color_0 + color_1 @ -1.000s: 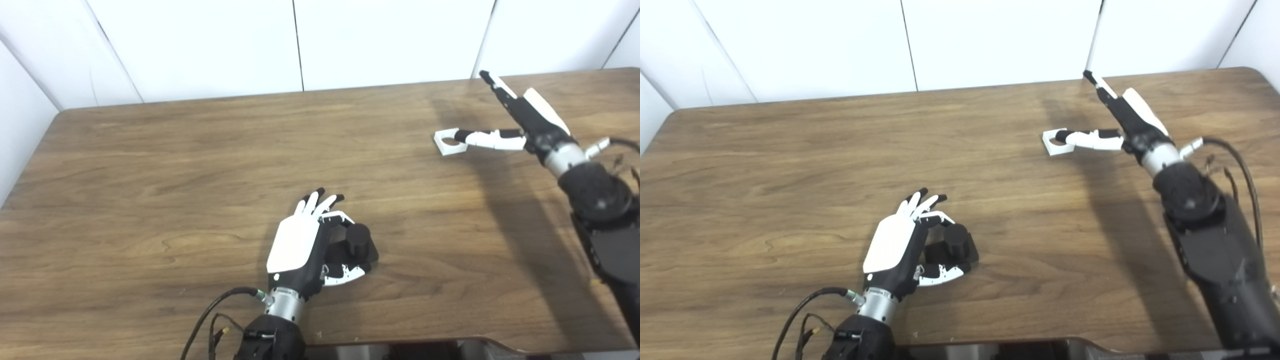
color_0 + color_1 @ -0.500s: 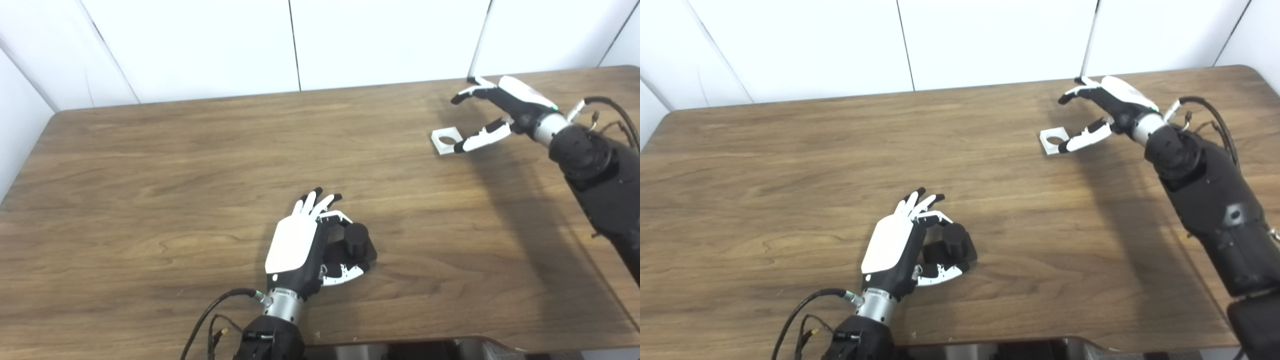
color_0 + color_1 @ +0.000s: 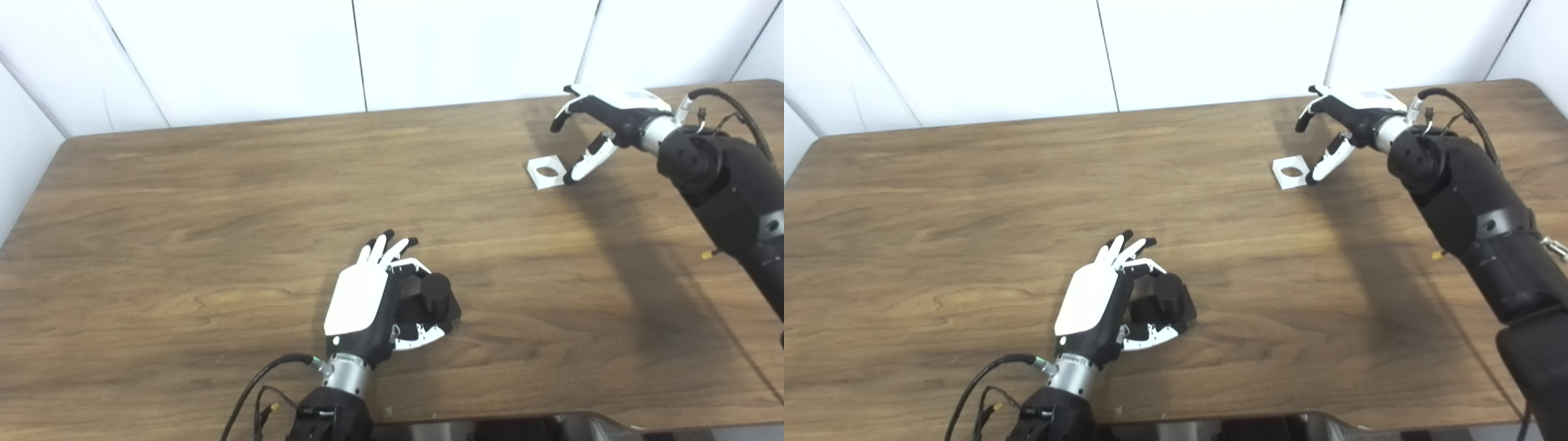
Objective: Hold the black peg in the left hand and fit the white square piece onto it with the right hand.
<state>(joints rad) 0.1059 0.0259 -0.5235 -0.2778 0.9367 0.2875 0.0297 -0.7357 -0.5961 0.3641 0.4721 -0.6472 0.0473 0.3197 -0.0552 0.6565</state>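
1. The brown wood-grain table (image 3: 184, 202) stands against white wall panels (image 3: 245, 55).
2. The left hand (image 3: 367, 294), white-backed with black fingertips, rests near the table's front edge. Its index finger and thumb curl around the black cylindrical peg on its black base (image 3: 436, 297). The peg stands upright on the table beside the palm. Contact appears partial; whether the grasp is firm cannot be told.
3. The flat white square piece with a round hole (image 3: 546, 172) lies on the table at the far right, well apart from the peg.
4. The right hand (image 3: 603, 122) hovers just right of the white piece, palm down, fingers spread and holding nothing. Its thumb tip (image 3: 571, 178) sits at the piece's right edge; touching or not cannot be told.
5. The right forearm (image 3: 716, 177), in black casing, enters from the right side.
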